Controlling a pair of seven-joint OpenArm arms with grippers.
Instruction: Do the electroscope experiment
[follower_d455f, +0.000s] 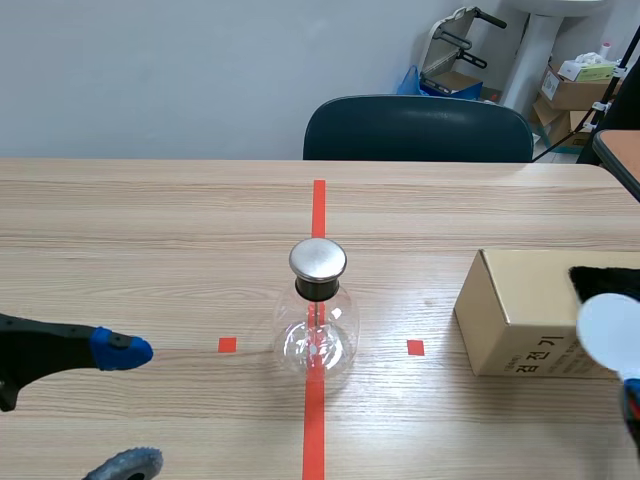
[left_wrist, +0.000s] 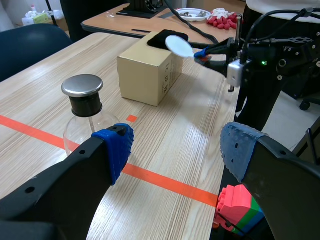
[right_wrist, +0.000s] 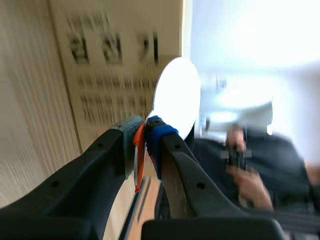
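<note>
The electroscope (follower_d455f: 317, 320) is a clear glass flask with a round metal cap (follower_d455f: 318, 259), standing on the orange tape line at mid-table. It also shows in the left wrist view (left_wrist: 84, 107), just ahead of one finger. My left gripper (follower_d455f: 125, 408) (left_wrist: 177, 150) is open and empty, low at the left. My right gripper (follower_d455f: 632, 400) (right_wrist: 142, 135) is shut on the orange handle of a white disc wand (follower_d455f: 610, 333) (right_wrist: 176, 97), held in front of the cardboard box. The left wrist view shows the wand (left_wrist: 179, 46) raised beside the box.
A cardboard box (follower_d455f: 530, 315) (left_wrist: 147, 72) sits at the right with a black cloth (follower_d455f: 605, 280) on top. A dark chair (follower_d455f: 418, 128) stands behind the far table edge. A coloured toy block (left_wrist: 239, 210) lies off the table, beyond its front edge.
</note>
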